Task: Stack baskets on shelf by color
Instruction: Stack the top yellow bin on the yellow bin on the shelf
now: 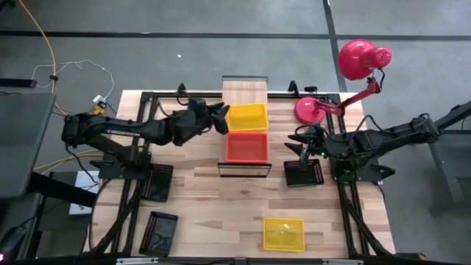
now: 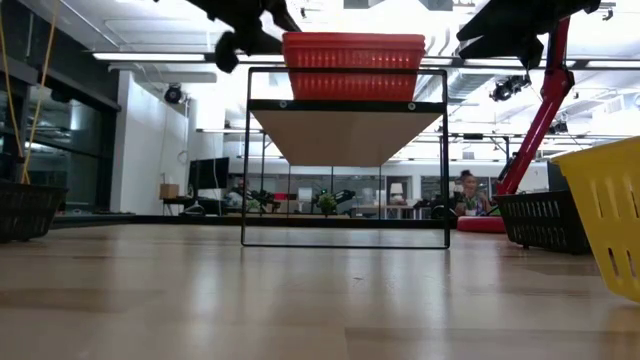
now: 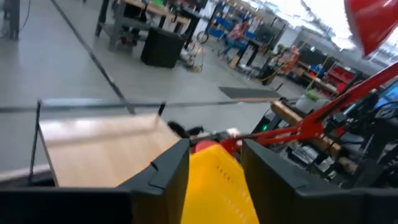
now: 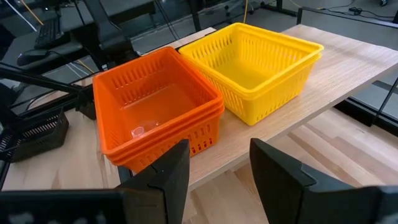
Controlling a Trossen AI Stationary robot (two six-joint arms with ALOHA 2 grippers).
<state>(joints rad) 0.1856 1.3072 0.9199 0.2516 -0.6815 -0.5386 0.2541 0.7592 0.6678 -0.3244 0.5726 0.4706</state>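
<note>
Shelf stands mid-table, running from far to near, and carries two stacks side by side along its length: a yellow stack in the middle and an orange stack at the near end; the far end of the plank is bare. In the right wrist view the orange stack shows more than one rim nested, and the yellow stack appears to be at least two deep, so both colours look partly built. Still off the shelf, on the tabletop: one yellow basket near the front edge, right of centre; two black baskets on the left, one beside the left arm's base and one nearer the front; and a third black basket on the right. Judgement: roughly the mid-stage, with the black stack not yet started and the bare far end the likely spot for it. Left gripper sits at the left rim of the yellow stack; in its own wrist view yellow mesh lies between the fingers, which stand apart, opening and not pinching it. Right gripper hovers over the third black basket, right of the shelf, fingers spread and empty.
</note>
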